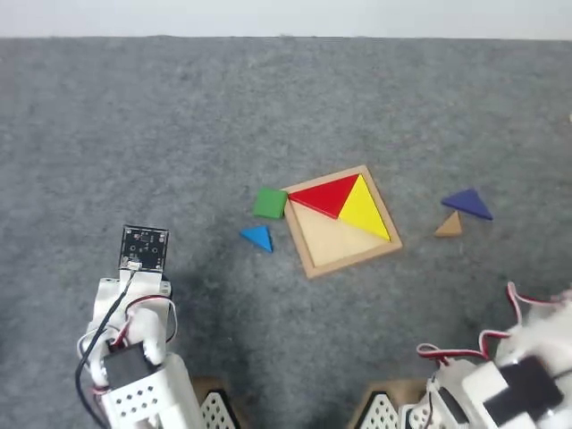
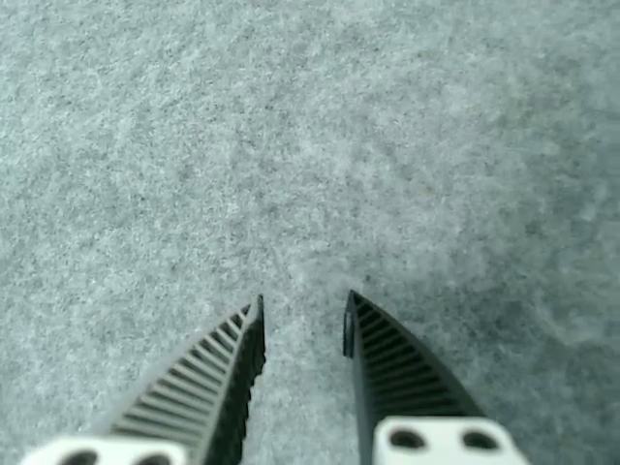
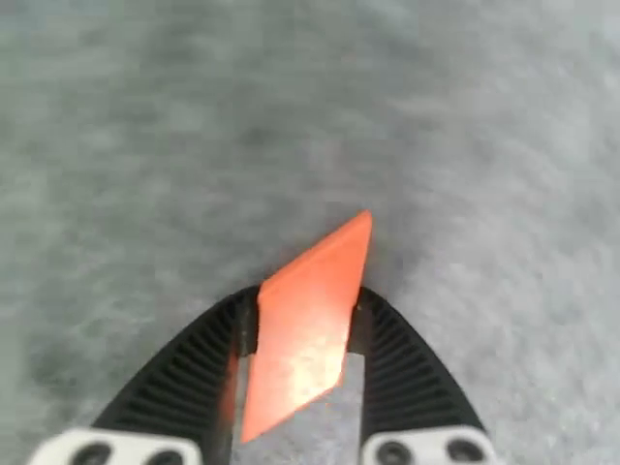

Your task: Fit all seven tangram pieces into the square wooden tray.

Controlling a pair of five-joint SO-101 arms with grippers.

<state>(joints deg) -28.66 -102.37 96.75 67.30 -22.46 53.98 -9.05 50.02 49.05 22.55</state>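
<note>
**Orange piece clamped at the right; two of seven seated**

The orange piece (image 3: 325, 262) is pinched edgewise between the ribbed fingers (image 3: 397, 368) of the right gripper (image 3: 304, 302). Its pointed end is left jutting past the tips. The flat piece is presumably held that way so that a free corner can be led into the tray first. Beneath it, grey mat (image 3: 145, 145) is seen, not wood, so the piece is judged to be well apart from its slot.

The left gripper (image 2: 304, 308) is held over bare mat with its fingers parted and nothing between them (ready, it would seem, for a pickup).

Farther out, the tray (image 1: 332, 243) is set cornerwise on the mat. The red triangle (image 1: 326, 195) and yellow triangle (image 1: 365, 210) are seated against its far rim and touch along one edge, so the near half is left as bare wood. The large pieces were probably placed first so that the gaps for the rest are fixed.

The green square (image 1: 269, 203) is laid just beside the tray's corner, with the blue triangle (image 1: 257, 237) near it. The dark blue triangle (image 1: 466, 203) and tan triangle (image 1: 450, 225) are laid close together on the tray's other side.
</note>
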